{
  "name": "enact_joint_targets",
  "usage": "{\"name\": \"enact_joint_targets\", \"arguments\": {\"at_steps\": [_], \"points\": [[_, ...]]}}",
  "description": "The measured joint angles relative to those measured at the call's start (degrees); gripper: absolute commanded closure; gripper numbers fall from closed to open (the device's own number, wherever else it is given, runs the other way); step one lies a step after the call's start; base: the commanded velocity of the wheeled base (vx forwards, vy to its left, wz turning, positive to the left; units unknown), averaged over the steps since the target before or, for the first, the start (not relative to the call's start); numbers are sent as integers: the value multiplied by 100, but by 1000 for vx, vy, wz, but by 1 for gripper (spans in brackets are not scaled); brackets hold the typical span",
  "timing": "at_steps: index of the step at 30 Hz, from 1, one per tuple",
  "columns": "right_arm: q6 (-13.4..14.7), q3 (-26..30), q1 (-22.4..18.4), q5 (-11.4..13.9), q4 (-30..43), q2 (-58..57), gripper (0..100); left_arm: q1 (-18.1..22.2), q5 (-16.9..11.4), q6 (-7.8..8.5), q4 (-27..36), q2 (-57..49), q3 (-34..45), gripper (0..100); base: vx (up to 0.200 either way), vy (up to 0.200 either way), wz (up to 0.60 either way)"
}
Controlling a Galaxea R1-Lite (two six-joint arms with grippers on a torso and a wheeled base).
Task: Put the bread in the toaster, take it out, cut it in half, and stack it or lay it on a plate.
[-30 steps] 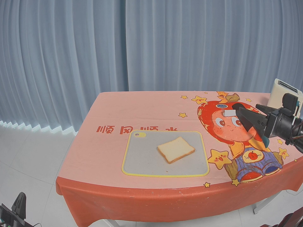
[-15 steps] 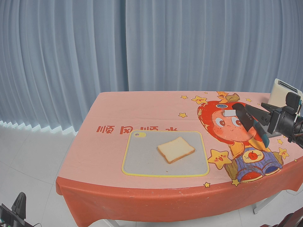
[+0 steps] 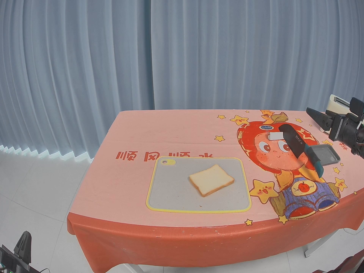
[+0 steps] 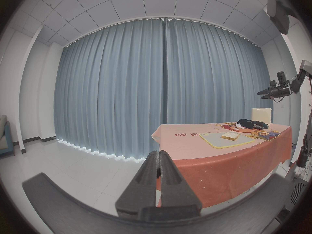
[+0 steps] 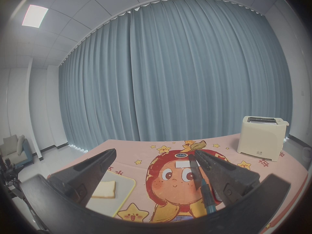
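Note:
A slice of bread (image 3: pixel 211 179) lies flat on the grey cutting board (image 3: pixel 170 190) with a yellow rim, in front of me. A knife (image 3: pixel 302 148) with a black blade and teal handle lies on the tablecloth to the right. Beside it sits a small grey rectangular plate (image 3: pixel 326 154). The cream toaster (image 5: pixel 261 137) stands at the far right. My right gripper (image 3: pixel 316 117) hangs open above the table's right end, near the toaster, holding nothing; its wrist view shows the knife (image 5: pixel 200 176) and bread (image 5: pixel 104 189) beyond it. My left gripper (image 4: pixel 159 169) is shut, low and off the table's left side.
The table (image 3: pixel 159 133) wears a pink cloth with a cartoon print and an orange skirt. A small white label (image 3: pixel 276 136) lies by the knife tip. Blue curtains hang behind. White floor lies to the left.
My right gripper has drawn back to the right and up, away from the knife, uncovering the grey plate. The knife and bread have stayed put.

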Motion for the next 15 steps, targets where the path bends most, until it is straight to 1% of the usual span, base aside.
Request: {"name": "enact_joint_targets", "arguments": {"at_steps": [8, 15], "points": [[-38, -119, -173, 54, 0, 202, 0, 0, 2, -1, 0, 0, 0, 100, 0, 0, 0], [-24, -468, -474, 87, -13, 500, 0, 0, 7, -1, 0, 0, 0, 100, 0, 0, 0]]}}
